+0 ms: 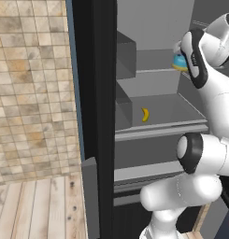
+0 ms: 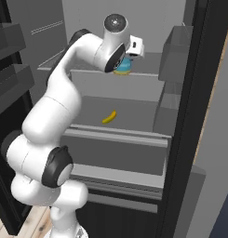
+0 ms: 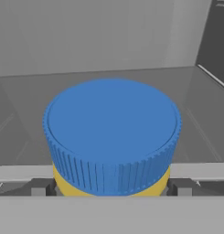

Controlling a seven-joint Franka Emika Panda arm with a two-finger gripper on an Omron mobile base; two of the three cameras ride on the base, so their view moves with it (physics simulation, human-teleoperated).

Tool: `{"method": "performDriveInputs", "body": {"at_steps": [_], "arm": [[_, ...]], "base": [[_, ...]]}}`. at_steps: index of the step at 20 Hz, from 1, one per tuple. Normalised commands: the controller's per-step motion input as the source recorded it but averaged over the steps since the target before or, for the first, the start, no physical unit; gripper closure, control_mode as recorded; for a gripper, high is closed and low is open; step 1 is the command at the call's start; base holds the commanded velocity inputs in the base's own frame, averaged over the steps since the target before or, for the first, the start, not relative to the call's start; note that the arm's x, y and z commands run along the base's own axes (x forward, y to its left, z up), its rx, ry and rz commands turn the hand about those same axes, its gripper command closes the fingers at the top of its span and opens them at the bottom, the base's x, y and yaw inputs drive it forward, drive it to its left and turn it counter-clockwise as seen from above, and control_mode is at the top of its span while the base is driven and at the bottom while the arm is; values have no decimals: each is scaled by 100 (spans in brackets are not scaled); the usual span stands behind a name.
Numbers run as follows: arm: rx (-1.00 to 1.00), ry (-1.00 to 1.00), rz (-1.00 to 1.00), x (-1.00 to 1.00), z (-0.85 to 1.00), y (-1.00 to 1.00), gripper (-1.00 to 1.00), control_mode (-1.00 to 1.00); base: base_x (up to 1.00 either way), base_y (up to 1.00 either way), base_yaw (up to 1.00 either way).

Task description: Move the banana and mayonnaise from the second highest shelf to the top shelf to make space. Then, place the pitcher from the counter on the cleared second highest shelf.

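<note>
I have the short blue-lidded, yellow-banded mayonnaise jar (image 3: pixel 112 137) clamped in my end effector (image 3: pixel 112 189), fingers either side, at the mid-grey top shelf (image 2: pixel 143 62). I should set it flat before releasing. The small yellow banana (image 1: pixel 145 114) waits on the thick-railed second shelf (image 1: pixel 162 128).

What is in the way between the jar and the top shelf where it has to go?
Nothing visible. The short blue-lidded mayonnaise jar with a yellow band sits between the tips of the claw, just in front of the mid-grey top shelf. The small yellow banana lies on the thick-railed shelf below, clear of it.
</note>
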Motion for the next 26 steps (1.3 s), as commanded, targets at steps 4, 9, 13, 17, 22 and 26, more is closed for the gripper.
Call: {"method": "performDriveInputs", "body": {"at_steps": [4,9,13,17,22,26], "arm": [[1,0,4,52,0,-13,100,-100],[0,0,1,54,-1,-1,100,-100],[0,0,0,57,-8,0,100,-100],[0,0,0,54,-12,0,100,-100],[0,0,0,43,-18,0,-100,-100],[0,0,0,41,-20,0,-100,-100]], "base": [[0,0,0],[0,0,0],[0,0,0],[0,0,0],[0,0,0],[0,0,0]]}}
